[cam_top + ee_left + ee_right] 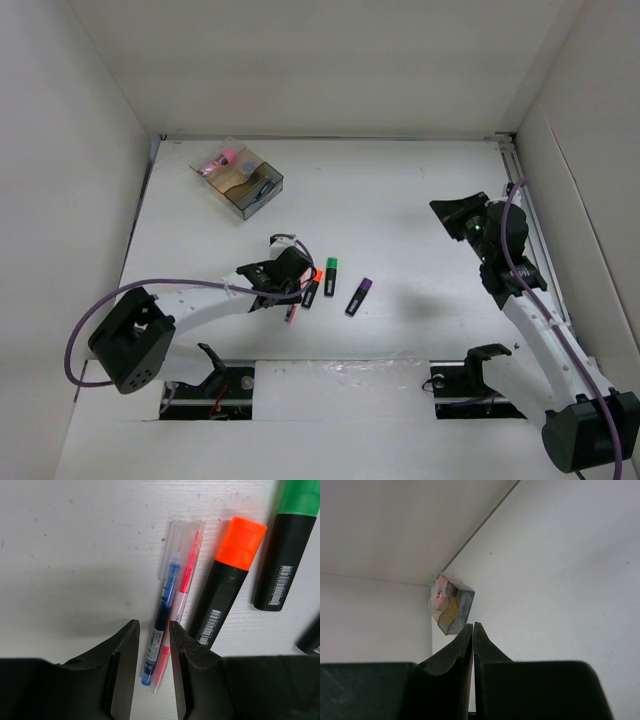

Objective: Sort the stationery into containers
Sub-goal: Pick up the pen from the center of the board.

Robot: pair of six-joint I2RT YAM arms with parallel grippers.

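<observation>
In the left wrist view a bluish pen [162, 615] and a pink pen [184, 580] lie side by side on the white table. My left gripper [153, 624] is low over their near ends, narrowly open, with the bluish pen between the jaws and the right finger over the pink pen. The orange highlighter [227, 585], green highlighter [287, 550] and purple highlighter [359, 296] lie just to the right. The clear divided box [240, 180] stands at the far left, with the pink-topped bottle [222, 160] at its back corner. My right gripper [472, 626] is shut and empty, raised at the right.
White walls enclose the table on the left, back and right. The box also shows in the right wrist view [451, 605], near the back wall. The right arm [520, 290] stands along the right side.
</observation>
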